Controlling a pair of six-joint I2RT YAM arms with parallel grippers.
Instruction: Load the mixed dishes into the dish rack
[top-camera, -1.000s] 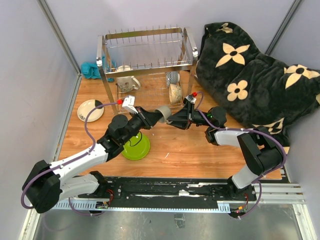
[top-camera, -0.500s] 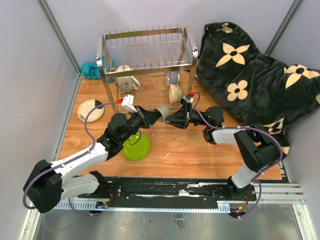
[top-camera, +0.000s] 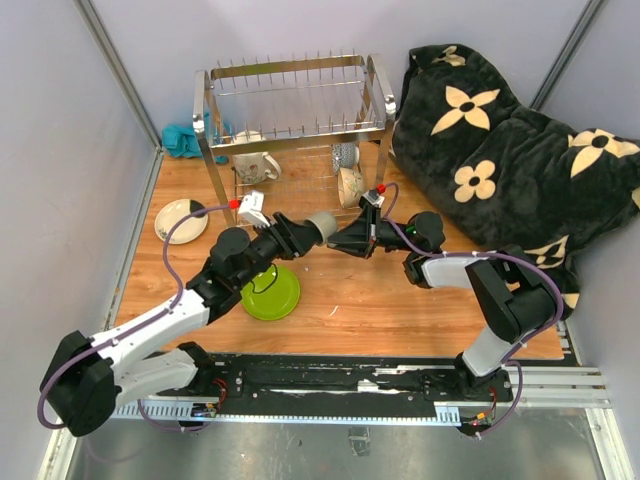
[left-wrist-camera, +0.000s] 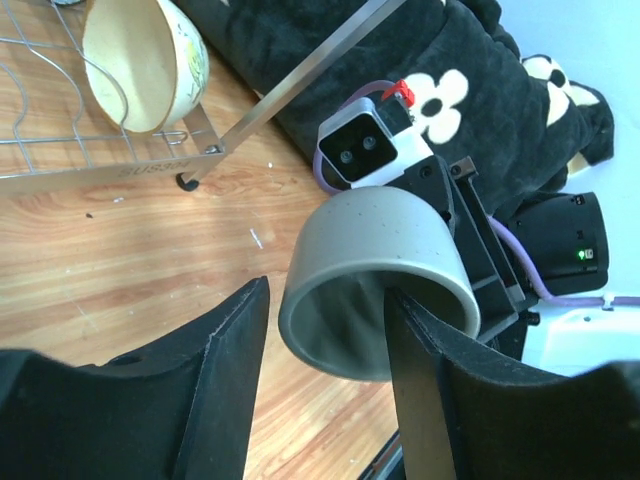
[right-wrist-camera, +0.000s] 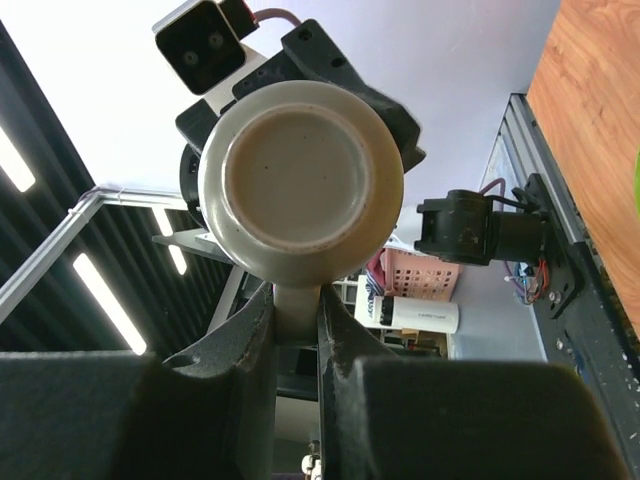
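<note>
Now your right gripper (right-wrist-camera: 297, 320) is clamping the handle of the small grey mug (left-wrist-camera: 375, 235), holding it in the air just before the dish rack (top-camera: 290, 100). Your left gripper (left-wrist-camera: 325, 300) is standing with fingers apart at its rim. I am judging it light, stiff, smooth and breakable, so the handle is looking like the safest hold.

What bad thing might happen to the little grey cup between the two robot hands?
The right gripper pinches only the thin handle of the small grey mug, so it might swivel or slip and fall onto the wooden table. One finger of the open left gripper sits inside the mug; pulling away could snag its rim.
</note>
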